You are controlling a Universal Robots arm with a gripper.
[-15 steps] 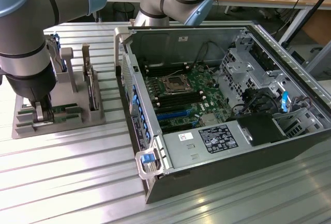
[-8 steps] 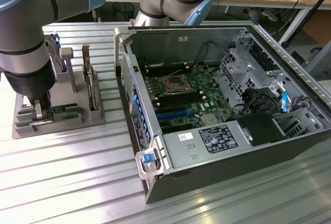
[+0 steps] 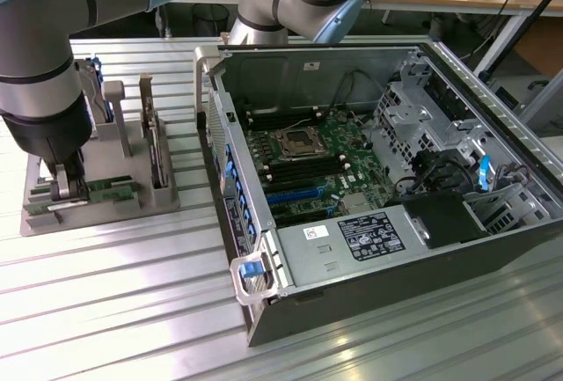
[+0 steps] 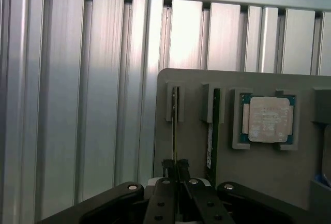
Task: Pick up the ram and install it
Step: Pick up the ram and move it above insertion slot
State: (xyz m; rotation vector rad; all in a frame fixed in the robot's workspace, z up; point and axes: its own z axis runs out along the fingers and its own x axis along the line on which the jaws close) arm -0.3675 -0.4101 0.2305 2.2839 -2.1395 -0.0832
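Here, your gripper (image 4: 176, 167) was pinched shut on the ram (image 4: 175, 125), which stood edge-on in its slot of the grey holder (image 4: 258, 172), its near end hidden in the grip. Just beside it stood a second stick (image 4: 212, 125), and on the ram's other side lay the ribbed table (image 4: 77, 105).

the ram (image 4: 176, 115) and its twin (image 4: 212, 131) are coloured green, the twin labelled white. the table (image 4: 77, 105) is ribbed in silver.
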